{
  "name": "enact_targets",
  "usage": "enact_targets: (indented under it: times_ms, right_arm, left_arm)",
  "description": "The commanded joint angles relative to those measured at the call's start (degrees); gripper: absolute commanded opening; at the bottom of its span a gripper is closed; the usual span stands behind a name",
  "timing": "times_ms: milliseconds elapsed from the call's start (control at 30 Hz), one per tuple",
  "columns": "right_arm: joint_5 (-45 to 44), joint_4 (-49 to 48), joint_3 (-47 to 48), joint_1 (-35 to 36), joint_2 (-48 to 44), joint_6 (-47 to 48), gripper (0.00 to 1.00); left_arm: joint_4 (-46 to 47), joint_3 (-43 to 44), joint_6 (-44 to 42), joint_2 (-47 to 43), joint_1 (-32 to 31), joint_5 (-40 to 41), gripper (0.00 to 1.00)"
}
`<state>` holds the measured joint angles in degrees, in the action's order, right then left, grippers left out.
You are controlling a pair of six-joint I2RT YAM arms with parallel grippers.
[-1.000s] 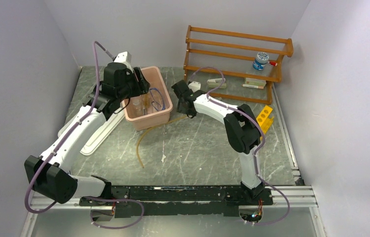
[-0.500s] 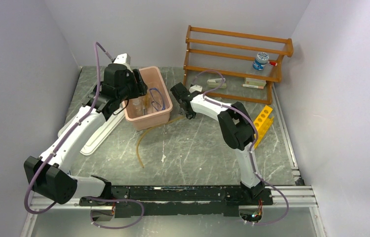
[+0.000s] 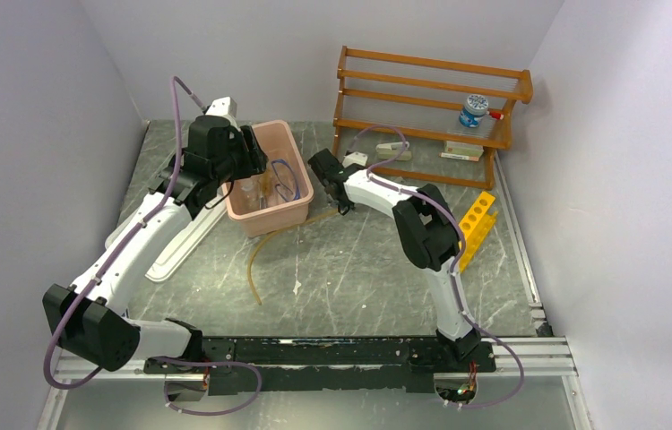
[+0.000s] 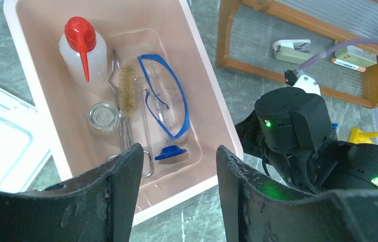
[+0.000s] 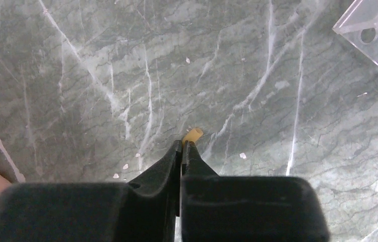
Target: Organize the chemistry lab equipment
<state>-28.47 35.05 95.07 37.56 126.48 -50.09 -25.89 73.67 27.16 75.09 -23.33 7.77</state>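
One pink bin (image 4: 199,85) is recorded holding one wash bottle (image 4: 73,50), one goggles (image 4: 166,101), one small glass (image 4: 102,117), one tongs (image 4: 122,128) — left gripper (image 4: 178,151) parted, right gripper (image 5: 182,146) clamped on amber tubing (image 5: 192,135).

three cameras: one wide, two close

the top camera sits high behind the arm bases, looking down and forward over the whole worktop (image 3: 359,269). the left wrist camera hangs fairly near above the pink tub (image 4: 202,85), aimed down between the spread left jaws. like the top view, it takes in the tub, the wooden shelf (image 4: 257,70) and the right arm (image 4: 293,121). the right wrist camera faces straight down, very close to the worktop, past the right jaws pinched on a tube (image 5: 192,135) tip.
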Motion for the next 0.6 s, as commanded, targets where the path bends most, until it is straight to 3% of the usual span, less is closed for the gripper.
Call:
enact_targets:
  times_ms: [0, 200, 567]
  right_arm:
    - [1.1, 0.8, -0.8, -0.3, 2.4, 0.9, 0.00]
    - [1.3, -4.6, -5.7, -0.7, -5.4, 4.9, 0.00]
    - [-2.8, -3.1, -15.3, -0.7, -24.0, 7.6, 0.00]
  left_arm:
    - [-0.1, 0.1, -0.7, -0.9, 0.1, 0.7, 0.59]
    - [2.6, -1.1, -1.5, -2.1, 0.1, -2.6, 0.59]
    - [7.3, -3.0, -3.3, -1.7, 0.1, -12.5, 0.67]
